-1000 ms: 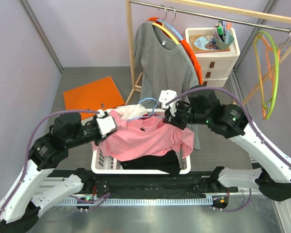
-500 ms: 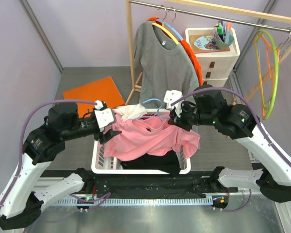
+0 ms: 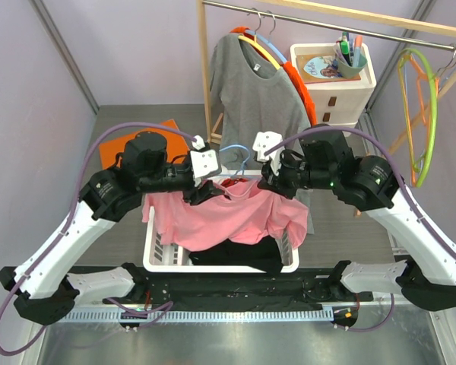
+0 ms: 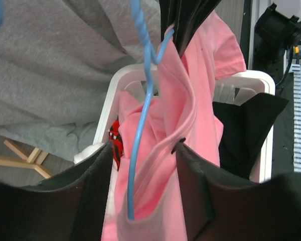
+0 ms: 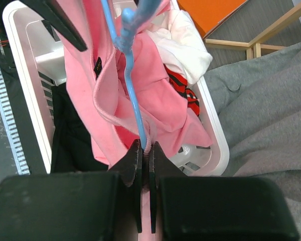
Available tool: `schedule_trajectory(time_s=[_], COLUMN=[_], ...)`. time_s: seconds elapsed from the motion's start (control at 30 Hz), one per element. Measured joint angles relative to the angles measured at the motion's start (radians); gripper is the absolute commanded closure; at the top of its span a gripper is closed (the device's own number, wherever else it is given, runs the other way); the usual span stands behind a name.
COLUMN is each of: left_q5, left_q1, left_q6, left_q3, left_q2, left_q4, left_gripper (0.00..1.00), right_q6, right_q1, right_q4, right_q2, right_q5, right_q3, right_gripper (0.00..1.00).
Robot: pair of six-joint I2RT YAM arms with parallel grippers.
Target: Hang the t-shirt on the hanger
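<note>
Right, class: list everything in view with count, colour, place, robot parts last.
pink cotton t-shirt: one, pink, hanging over the basket
light-blue wire hanger: one, blue, partly inside the t-shirt
white plastic basket: one, white, centre foreground
black garment: one, black, in basket
white red-printed garment: one, white, in basket
grey long-sleeved shirt: one, grey, on back rail
lime-green hanger: one, green, rail's right end
left end effector: one, black, open around t-shirt and hanger
right end effector: one, black, shut on hanger wire
</note>
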Motion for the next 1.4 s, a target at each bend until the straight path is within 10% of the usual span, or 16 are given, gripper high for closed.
schedule_trajectory(time_s=[0.13, 0.53, 1.17, 1.33, 1.4], left_q5=[-0.023, -0.061, 0.164, 0.216, 0.22], left_q1=[-0.02, -0.005, -0.004, -0.004, -0.004], left_q6=[-0.006, 0.017, 0.125, 0.124, 0.121], left_q3=[0.0, -0.067, 0.056, 0.092, 0.092], left_q2=[0.009, -0.156, -0.037, -0.032, -0.032], left_q4=[0.038, 0.061, 0.026, 0.027, 0.026], left_gripper=[1.0, 1.0, 1.0, 1.0, 1.0], right_q6=[0.002, 0.061, 0.107, 0.122, 0.132], right_q1=[0.001, 0.0, -0.006, -0.006, -0.006], right_q4=[-0.001, -0.076, -0.099, -0.073, -0.072], right_q2=[0.013, -0.086, -0.018, -0.015, -0.013], right_q5=[-0.006, 0.011, -0.213, -0.261, -0.28], right_q3=[0.014, -0.026, 0.215, 0.183, 0.183], right_gripper=[0.99, 0.21, 0.41, 0.67, 0.97])
